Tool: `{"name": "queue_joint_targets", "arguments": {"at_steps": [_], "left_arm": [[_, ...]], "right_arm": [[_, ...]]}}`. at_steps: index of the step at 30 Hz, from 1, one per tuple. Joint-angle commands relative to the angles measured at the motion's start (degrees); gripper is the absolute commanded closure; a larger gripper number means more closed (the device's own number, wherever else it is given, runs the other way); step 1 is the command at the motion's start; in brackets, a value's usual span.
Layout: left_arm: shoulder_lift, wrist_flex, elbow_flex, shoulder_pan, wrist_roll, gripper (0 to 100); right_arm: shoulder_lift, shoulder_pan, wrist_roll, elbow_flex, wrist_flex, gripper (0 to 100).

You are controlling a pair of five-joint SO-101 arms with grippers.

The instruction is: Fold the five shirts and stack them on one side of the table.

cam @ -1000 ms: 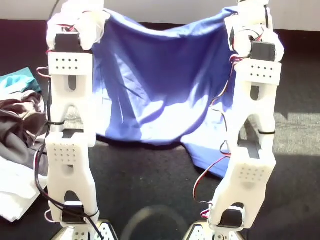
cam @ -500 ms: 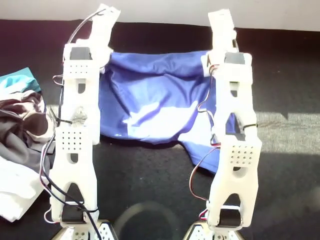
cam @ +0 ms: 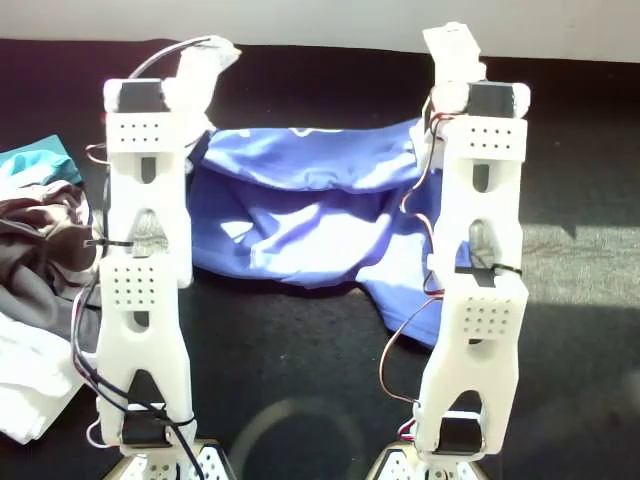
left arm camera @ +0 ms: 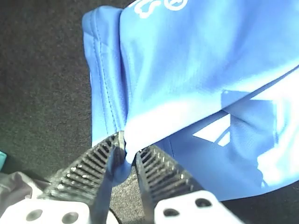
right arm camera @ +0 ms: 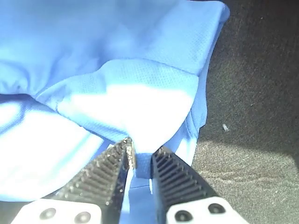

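Observation:
A blue shirt [cam: 300, 205] lies across the dark table between the two white arms, its far edge lifted at both corners. My left gripper [left arm camera: 128, 151] is shut on the shirt's [left arm camera: 187, 70] hem at one corner. My right gripper [right arm camera: 140, 156] is shut on a fold of the same shirt [right arm camera: 93, 56] at the other corner. In the high view the left arm [cam: 145, 230] stands at the shirt's left edge and the right arm [cam: 475, 230] at its right edge, both with their wrists low over the cloth.
A heap of other shirts [cam: 35, 260], teal, brown-grey and white, sits at the table's left edge. Dark tabletop [cam: 590, 180] lies open to the right of the blue shirt and in front of it.
Both arms have come down and toward the table's near side with the shirt, which hung like a curtain a second ago and now lies slack and folded over on the table.

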Motion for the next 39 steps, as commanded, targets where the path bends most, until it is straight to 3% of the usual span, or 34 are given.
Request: {"name": "queue_joint_targets", "arguments": {"at_steps": [1, 7, 13, 18, 23, 32, 34, 39], "left_arm": [[-8.84, 0.70, 6.46, -1.36, -0.35, 99], [-22.29, 0.44, 29.14, -1.01, -0.44, 99], [-27.21, 0.26, 43.03, -1.19, -2.81, 99], [-27.21, -5.19, 51.03, -1.36, -2.90, 99], [-27.21, -8.70, 56.40, -1.36, -2.90, 99], [-28.44, -7.21, 56.13, -1.45, -2.73, 99], [-28.18, -6.68, 56.22, -1.01, -2.73, 99], [-22.99, -7.03, 55.60, -1.01, -2.73, 99]], "right_arm": [[-9.98, 1.01, -0.53, 3.30, 0.92, 99.2], [-32.57, -0.48, -0.26, 39.34, -0.13, 99.2], [-51.91, 3.21, 2.20, 72.75, -13.23, 99.2], [-60.00, 5.67, 4.13, 90.86, -19.82, 99.2], [-62.55, 6.73, 4.13, 94.81, -19.30, 99.2], [-67.74, 6.73, 4.13, 78.81, -3.82, 99.2], [-67.65, 7.16, 4.22, 79.60, -3.82, 99.2], [-67.65, 10.68, 4.48, 90.15, -15.69, 99.2]]}}
